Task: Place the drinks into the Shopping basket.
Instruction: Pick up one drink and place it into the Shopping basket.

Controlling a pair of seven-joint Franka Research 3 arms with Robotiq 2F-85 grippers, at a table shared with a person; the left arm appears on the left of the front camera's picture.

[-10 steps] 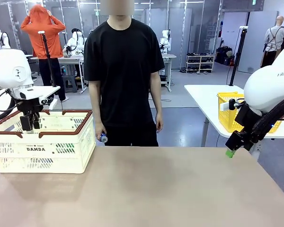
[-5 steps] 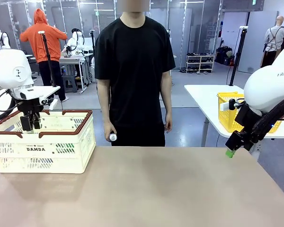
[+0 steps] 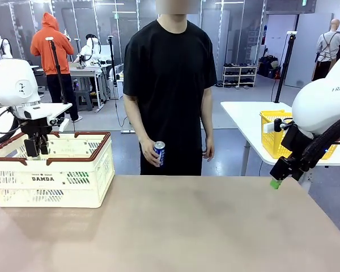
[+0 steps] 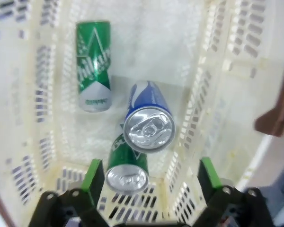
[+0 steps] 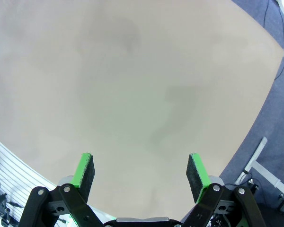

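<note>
Careful: your left pincer (image 4: 151,179) hangs released over three drinks in the Shopping basket (image 3: 90,170), your right pincer (image 5: 139,177) released too, so grabbing the person's blue can (image 3: 159,153) hastily risks pinching fingers.

A large cream-white plastic shopping basket (image 3: 62,181) with a brown rim, slotted sides and "DAMDA" printed on its front stands at the table's left end. Inside it, one green drink can with white lettering (image 4: 93,65) lies on its side, a second green can (image 4: 127,170) stands upright, and a blue can with a silver top (image 4: 148,118) touches it. Another slim blue can (image 3: 159,153) is held upright in the person's hand (image 3: 149,153) beyond the table's far edge.
</note>
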